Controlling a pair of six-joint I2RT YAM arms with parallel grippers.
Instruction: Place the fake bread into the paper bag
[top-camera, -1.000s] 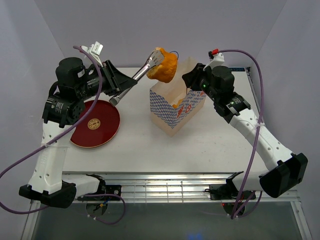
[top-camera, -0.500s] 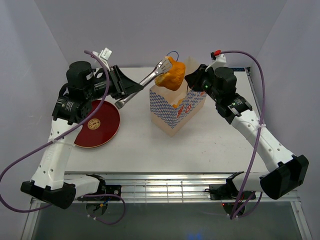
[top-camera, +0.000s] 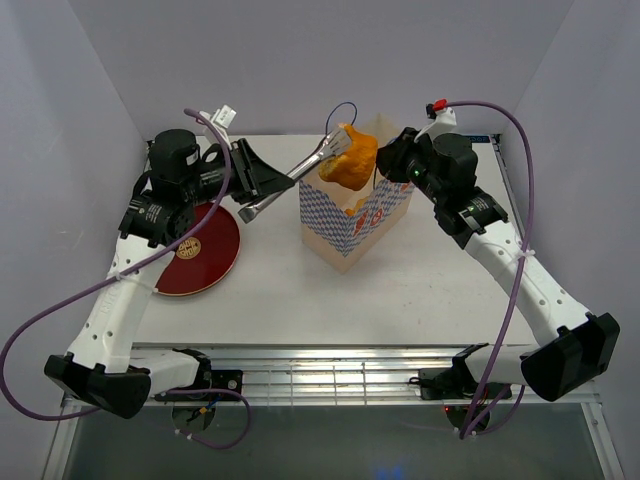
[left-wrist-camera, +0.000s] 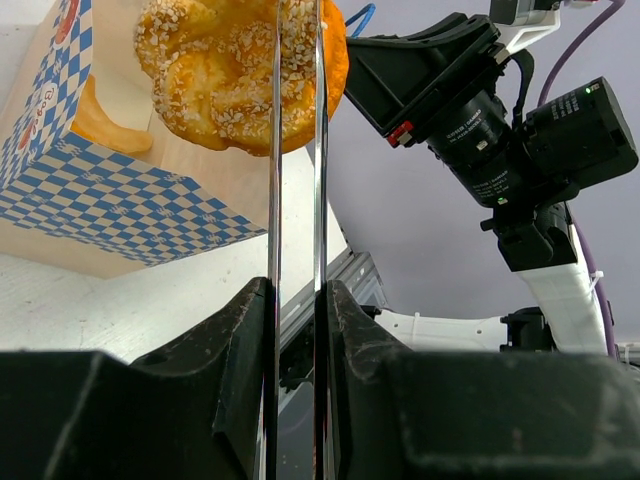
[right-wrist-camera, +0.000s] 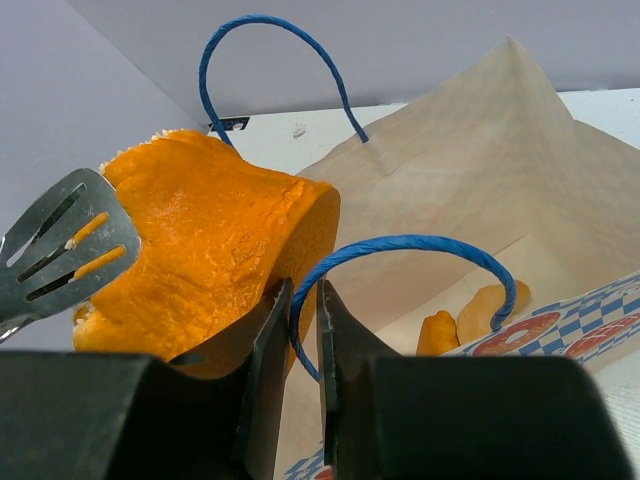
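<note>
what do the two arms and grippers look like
The left arm and right arm have white links, black joints and a purple cable looped along each. The left gripper and right gripper are black with flat fingers. A red plug sits on the right wrist.

Lab test cell: plain lilac walls (top-camera: 300, 60), white table (top-camera: 400, 290).

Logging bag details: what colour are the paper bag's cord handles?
Blue; the cord handles of the paper bag show best in the right wrist view.
</note>
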